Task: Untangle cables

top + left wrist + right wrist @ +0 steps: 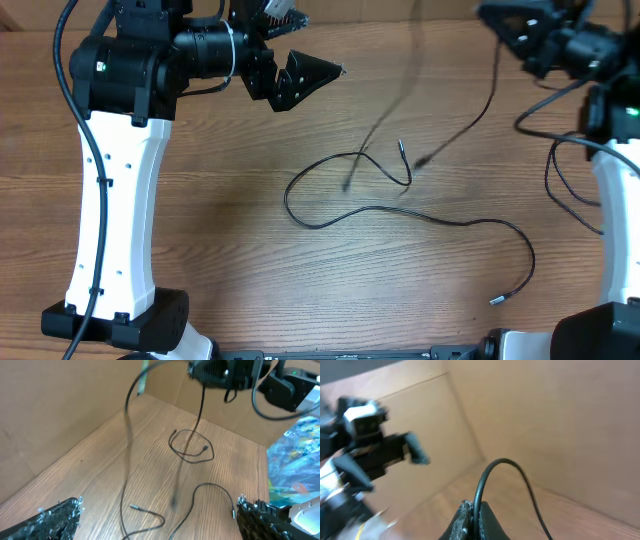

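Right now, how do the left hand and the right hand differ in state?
The left hand is open, its fingers spread wide; the right hand is shut. The left hand holds nothing; the right hand pinches a thin black cable that arcs up from its fingertips. Both are raised above the wooden table.

Soft, even light falls on the bench (240, 250) in the overhead view, without glare, and the lying cable (372, 208) casts scarcely any shadow. Above that cable's loop a loose cable (378, 130) is smeared to a pale streak by motion, in the left wrist view too, where the right end effector looks dark and soft above the loop. The right wrist view is hazy throughout, the left arm (367, 455) badly blurred, the held cable (481, 480) sharpest.
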Controlling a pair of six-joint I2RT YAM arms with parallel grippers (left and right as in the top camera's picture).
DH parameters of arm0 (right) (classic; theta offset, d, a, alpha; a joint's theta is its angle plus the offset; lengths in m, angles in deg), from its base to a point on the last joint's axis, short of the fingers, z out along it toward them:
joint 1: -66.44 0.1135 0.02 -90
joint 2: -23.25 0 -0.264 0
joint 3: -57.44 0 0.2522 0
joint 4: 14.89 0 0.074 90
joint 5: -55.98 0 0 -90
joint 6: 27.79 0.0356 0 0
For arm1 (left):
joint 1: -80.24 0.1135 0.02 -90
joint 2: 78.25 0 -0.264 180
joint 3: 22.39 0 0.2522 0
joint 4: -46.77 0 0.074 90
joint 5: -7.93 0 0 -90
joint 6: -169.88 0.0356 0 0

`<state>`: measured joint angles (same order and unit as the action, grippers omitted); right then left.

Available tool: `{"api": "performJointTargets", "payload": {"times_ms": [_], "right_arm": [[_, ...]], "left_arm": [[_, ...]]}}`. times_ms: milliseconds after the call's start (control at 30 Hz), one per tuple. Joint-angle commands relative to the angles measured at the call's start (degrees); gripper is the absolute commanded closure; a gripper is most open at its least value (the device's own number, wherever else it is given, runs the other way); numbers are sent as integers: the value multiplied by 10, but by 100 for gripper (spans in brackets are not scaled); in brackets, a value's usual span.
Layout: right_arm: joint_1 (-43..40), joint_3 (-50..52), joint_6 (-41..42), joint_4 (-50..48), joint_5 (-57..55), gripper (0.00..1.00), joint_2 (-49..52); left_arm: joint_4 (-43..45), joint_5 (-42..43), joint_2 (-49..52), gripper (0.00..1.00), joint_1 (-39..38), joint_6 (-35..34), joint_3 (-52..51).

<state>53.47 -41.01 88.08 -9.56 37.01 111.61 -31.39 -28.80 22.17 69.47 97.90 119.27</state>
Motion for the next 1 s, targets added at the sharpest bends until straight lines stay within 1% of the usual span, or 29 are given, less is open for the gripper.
{"api": "performJointTargets", "payload": {"times_ms": [0,167,333,467,733,833,967], "right_arm": [[-51,-5,18,1,-42,96,-6],[-103,-5,18,24,-97,96,-3],[-130,-5,18,57,-156,96,9],[-131,-5,18,79,-206,96,31],[-115,-5,21,61,-216,96,97],[-105,-5,34,45,-231,96,130],[-87,-5,76,7,-298,96,174]], "left_arm": [[-15,-41,1,0,3,-5,5],[-38,-75,1,0,3,-4,5],[-56,-94,1,0,3,-2,5],[-70,-100,1,0,3,-2,5],[-79,-98,1,0,2,-3,5],[-86,-98,1,0,2,-3,5],[-112,-98,1,0,1,-2,5]]}}
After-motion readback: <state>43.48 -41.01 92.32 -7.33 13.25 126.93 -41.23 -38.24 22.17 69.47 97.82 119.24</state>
